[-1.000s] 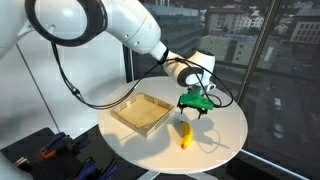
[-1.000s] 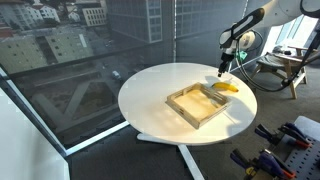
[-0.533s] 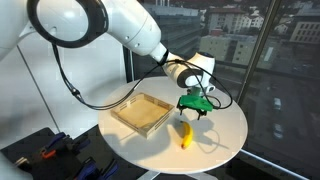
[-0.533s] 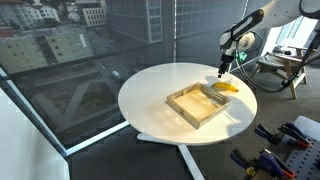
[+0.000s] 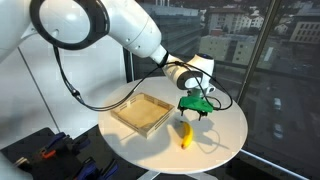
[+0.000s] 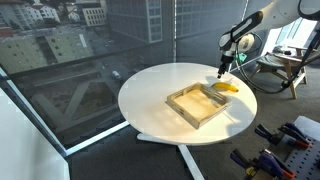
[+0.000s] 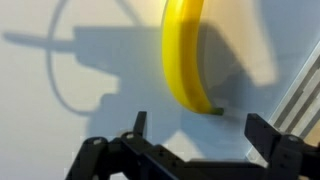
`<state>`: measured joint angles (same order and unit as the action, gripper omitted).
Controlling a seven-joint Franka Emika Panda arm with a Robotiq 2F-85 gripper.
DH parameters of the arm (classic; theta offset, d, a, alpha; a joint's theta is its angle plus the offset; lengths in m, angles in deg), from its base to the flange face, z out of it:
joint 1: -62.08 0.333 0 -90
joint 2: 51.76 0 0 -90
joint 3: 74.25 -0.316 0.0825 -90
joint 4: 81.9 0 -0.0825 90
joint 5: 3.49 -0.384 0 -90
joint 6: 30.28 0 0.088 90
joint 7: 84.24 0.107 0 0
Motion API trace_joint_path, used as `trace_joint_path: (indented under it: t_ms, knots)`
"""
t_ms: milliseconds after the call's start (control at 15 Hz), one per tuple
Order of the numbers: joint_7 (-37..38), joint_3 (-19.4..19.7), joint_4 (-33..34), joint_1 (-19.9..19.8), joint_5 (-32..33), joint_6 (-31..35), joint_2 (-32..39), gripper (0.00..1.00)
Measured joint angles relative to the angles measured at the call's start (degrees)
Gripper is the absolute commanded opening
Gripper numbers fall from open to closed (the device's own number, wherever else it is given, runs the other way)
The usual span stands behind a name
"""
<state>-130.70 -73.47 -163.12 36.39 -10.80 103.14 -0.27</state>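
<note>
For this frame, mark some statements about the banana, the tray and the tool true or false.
1. The banana lies on the table, outside the tray. True.
2. The tool is shut on the banana. False: its jaws stand open and it hangs above the banana without touching it.
3. The table is square. False: it is round and white.
4. In the wrist view the banana lies on the table just ahead of the open tool. True.
5. The banana is peeled. False: its yellow skin is whole.
</note>
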Motion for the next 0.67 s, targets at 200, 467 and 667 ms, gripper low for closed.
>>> trace_joint_path:
  t_ms: [200,467,667]
  knots:
    - [0.03,0.01,0.06,0.0,0.02,2.23,0.6,1.0]
    - [0.03,0.02,0.1,0.0,0.03,2.6,1.12,1.0]
    - [0.04,0.03,0.1,0.0,0.04,2.6,1.42,1.0]
